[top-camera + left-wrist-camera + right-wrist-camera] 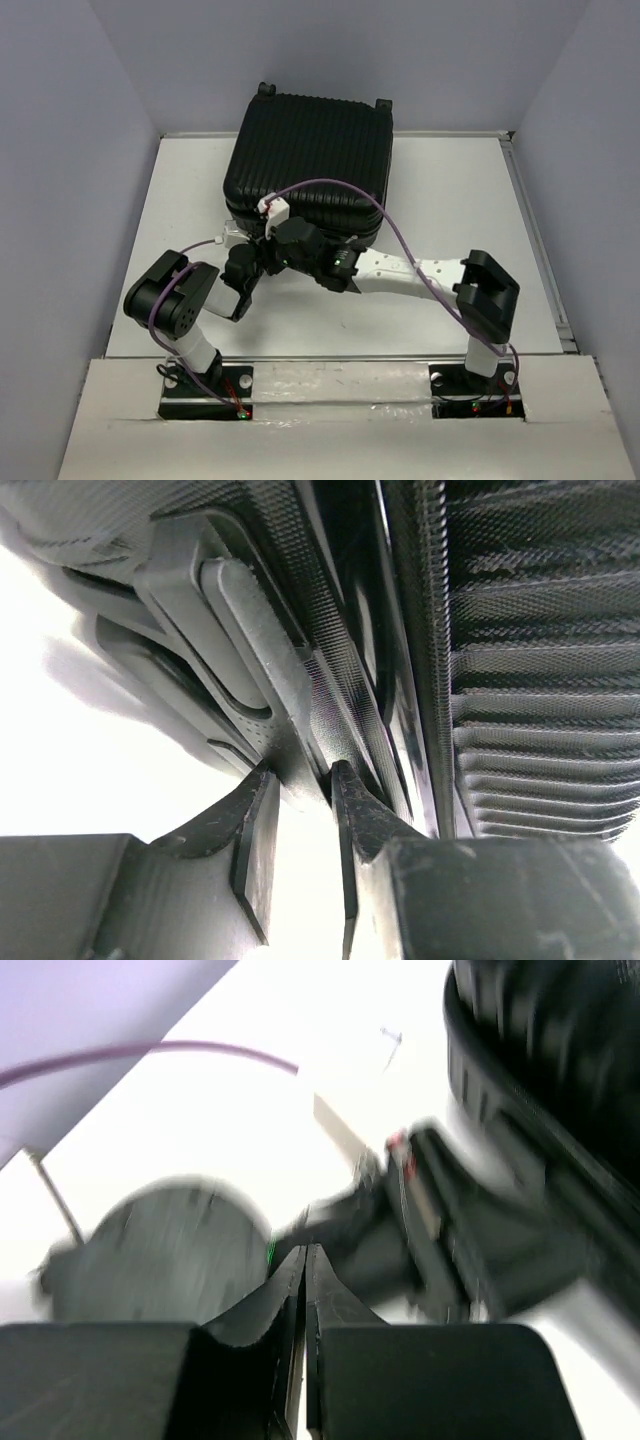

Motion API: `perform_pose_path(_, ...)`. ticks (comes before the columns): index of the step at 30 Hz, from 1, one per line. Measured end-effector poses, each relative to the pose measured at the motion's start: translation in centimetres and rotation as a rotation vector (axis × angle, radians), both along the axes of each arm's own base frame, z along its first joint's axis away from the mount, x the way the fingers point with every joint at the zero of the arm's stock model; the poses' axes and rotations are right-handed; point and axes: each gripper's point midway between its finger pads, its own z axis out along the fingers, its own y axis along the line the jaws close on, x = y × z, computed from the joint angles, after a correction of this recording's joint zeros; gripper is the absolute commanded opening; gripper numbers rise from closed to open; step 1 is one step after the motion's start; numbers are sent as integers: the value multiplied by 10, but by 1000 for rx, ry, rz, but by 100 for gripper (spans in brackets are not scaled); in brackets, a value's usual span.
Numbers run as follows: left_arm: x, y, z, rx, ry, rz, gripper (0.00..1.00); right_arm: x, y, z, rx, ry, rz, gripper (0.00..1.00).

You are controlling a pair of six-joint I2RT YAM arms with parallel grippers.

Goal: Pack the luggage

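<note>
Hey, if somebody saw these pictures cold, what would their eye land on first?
The luggage, a big black ribbed suitcase, lies closed at the far middle of the white table, wheels at its far edge. Both arms crowd against its near edge: the left gripper pinches a smooth black fitting beside the ribbed shell, while the right gripper is shut on nothing, its view blurred.

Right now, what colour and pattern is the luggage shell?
Black, ribbed, with a fine grain; the luggage shows best in left wrist.
</note>
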Motion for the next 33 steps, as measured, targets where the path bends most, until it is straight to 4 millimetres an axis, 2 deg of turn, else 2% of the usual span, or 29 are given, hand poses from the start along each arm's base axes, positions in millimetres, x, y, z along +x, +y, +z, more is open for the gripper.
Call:
perform_pose_path(1,-1,-1,0,4,-1,-7,6,-11,-4,-1,-2,7,15,7)
perform_pose_path(3,-2,-2,0,5,-2,-8,6,-22,-20,7,7,9,26,7)
perform_pose_path(5,-2,-2,-1,6,-1,-11,6,-20,-37,13,24,5,4,7)
perform_pose_path(7,-5,-1,-1,6,-1,-11,6,-22,-60,8,12,11,-34,7)
perform_pose_path(8,-7,-1,-1,7,0,-12,6,-24,-84,5,4,15,-80,9)
perform_pose_path(9,-10,0,-1,8,0,-14,6,-23,-101,0,-7,23,-117,17)
perform_pose_path(10,-14,1,-1,9,2,-16,6,-23,-127,-5,-22,38,-177,36)
perform_pose_path(11,-17,1,-1,11,2,-20,6,-22,-137,-6,-22,44,-199,43)
perform_pose_path(12,-20,1,-1,12,2,-23,6,-19,-162,-10,-27,59,-264,48)
perform_pose_path(14,-27,1,-1,17,3,-27,6,-9,-189,-17,-25,74,-342,53)
perform_pose_path(16,-32,0,0,26,1,-30,6,1,-224,-36,-54,106,-442,61)
perform_pose_path(17,-35,-1,0,32,1,-34,6,3,-235,-44,-72,118,-473,63)
perform_pose_path(20,-43,-5,1,66,3,-45,6,3,-253,-67,-143,159,-526,64)
perform_pose_path(27,-73,-25,20,122,-41,-92,6,2,-261,-82,-198,180,-557,64)
perform_pose_path(30,-80,-29,17,151,-39,-92,6,2,-266,-86,-225,173,-569,60)
perform_pose_path(33,-83,-31,15,169,-40,-84,6,3,-271,-88,-256,156,-574,49)
